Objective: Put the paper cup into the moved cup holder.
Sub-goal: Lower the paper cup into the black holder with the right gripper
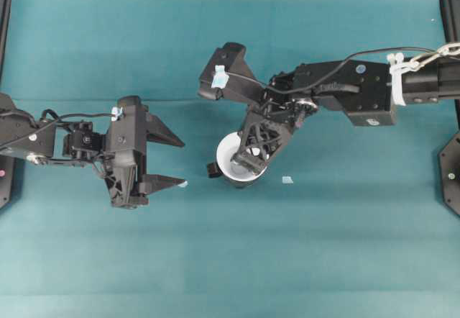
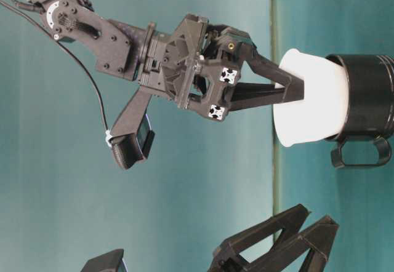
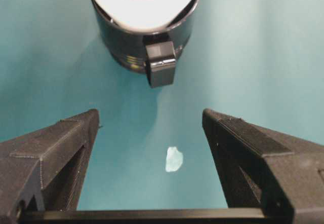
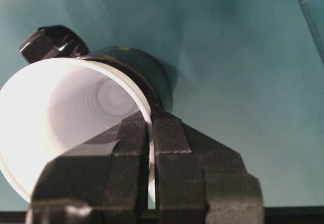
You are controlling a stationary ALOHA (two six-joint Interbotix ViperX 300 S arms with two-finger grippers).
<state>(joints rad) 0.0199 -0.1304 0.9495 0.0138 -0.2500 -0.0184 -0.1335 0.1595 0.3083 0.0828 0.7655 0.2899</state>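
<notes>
While the right hand (image 4: 150, 133) pinches the wall of the paper cup (image 1: 231, 154) between its closed fingers, one inside the rim and one outside, the cup sits partly sunk in the black cup holder (image 3: 132, 45) at the centre of the overhead view. In the table-level view a good part of the white wall shows outside the holder's mouth, and the cup looks slightly tilted. The risk, as I judge it, is that letting go now leaves the cup wedged askew, since its rim is wider than the holder. Pushing further off-axis could crumple the thin wall or slide the holder across the teal bench (image 1: 345, 246). The left hand (image 1: 172, 161) waits at centre left, spread wide and empty.
</notes>
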